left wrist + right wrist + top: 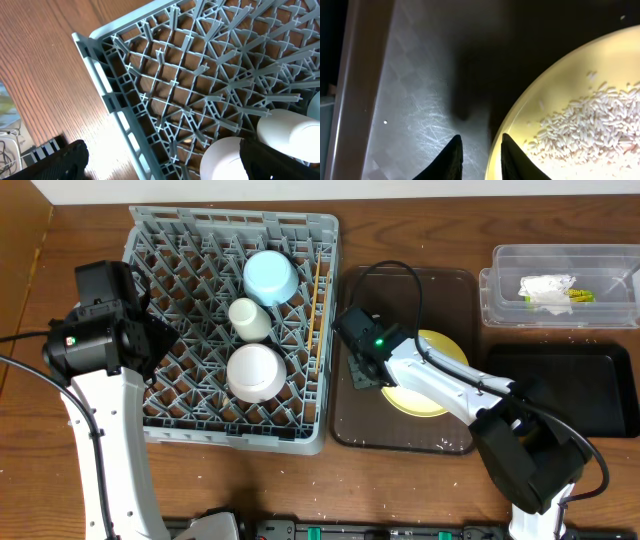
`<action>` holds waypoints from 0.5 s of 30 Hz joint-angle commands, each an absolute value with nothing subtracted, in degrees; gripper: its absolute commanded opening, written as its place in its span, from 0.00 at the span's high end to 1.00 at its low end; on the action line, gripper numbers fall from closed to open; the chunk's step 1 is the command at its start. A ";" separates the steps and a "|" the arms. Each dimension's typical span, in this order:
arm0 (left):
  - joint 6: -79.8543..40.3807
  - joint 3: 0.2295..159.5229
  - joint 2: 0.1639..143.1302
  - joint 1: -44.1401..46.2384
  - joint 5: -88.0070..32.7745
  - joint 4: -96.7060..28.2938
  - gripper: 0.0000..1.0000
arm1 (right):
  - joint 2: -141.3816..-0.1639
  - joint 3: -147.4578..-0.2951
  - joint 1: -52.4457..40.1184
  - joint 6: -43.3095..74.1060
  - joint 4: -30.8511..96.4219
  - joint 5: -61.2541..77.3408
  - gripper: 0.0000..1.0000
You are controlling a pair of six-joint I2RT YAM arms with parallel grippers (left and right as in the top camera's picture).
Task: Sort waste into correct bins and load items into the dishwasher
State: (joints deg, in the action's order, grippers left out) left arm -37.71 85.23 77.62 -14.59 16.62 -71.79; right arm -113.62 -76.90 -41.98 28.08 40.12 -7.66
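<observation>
Between the fingers of the right gripper [481, 137] runs the rim of the round yellow plate [560, 75] — one finger is over the dark brown tray [415, 100], the other over the plate's edge. The fingers stand a little apart, and whether they pinch the rim cannot be told. Pale rice-like crumbs [590, 122] lie on the plate just beyond this gripper.

Just beside this gripper, away from the plate, stands the grey dish rack [190, 410], with the chopsticks [317, 300] along its nearest wall. Deeper in the rack sit the light blue bowl [270, 277], the small white cup [249, 319] and the pinkish-white bowl [255, 372], in a row. Well apart from the gripper, past the plate, the clear tub [500, 280] holds the crumpled wrapper [548, 290], and the black tray [590, 395] lies near it on the worktop [420, 220].

The left gripper [162, 150] hangs over a corner of the rack — fingers spread wide, holding nothing.
</observation>
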 commanded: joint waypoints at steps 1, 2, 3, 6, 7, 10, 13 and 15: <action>-38.46 86.19 77.47 -14.87 16.78 -71.99 0.02 | -113.60 -76.69 -42.46 28.91 39.62 -9.23 0.76; -38.46 86.19 77.47 -14.87 16.78 -71.96 0.02 | -113.60 -76.69 -42.46 28.91 39.62 -9.26 0.76; -38.46 86.19 77.47 -14.87 16.78 -71.96 0.02 | -113.62 -76.62 -42.46 28.91 39.62 -9.26 0.76; -38.46 86.19 77.47 -14.87 16.78 -71.96 0.02 | -113.71 -76.23 -42.46 28.91 39.64 -9.23 0.74; -38.46 86.19 77.47 -14.87 16.78 -71.96 0.02 | -113.91 -76.09 -42.46 28.91 39.64 -9.23 0.73; -38.46 86.19 77.47 -14.87 16.78 -71.96 0.02 | -114.59 -76.03 -42.46 28.93 39.75 -9.21 0.72; -38.46 86.19 77.47 -14.87 16.78 -71.96 0.02 | -115.52 -76.03 -42.46 29.82 39.81 -9.19 0.73; -38.46 86.19 77.47 -14.87 16.78 -71.96 0.02 | -115.92 -76.03 -42.46 29.82 39.88 -9.17 0.75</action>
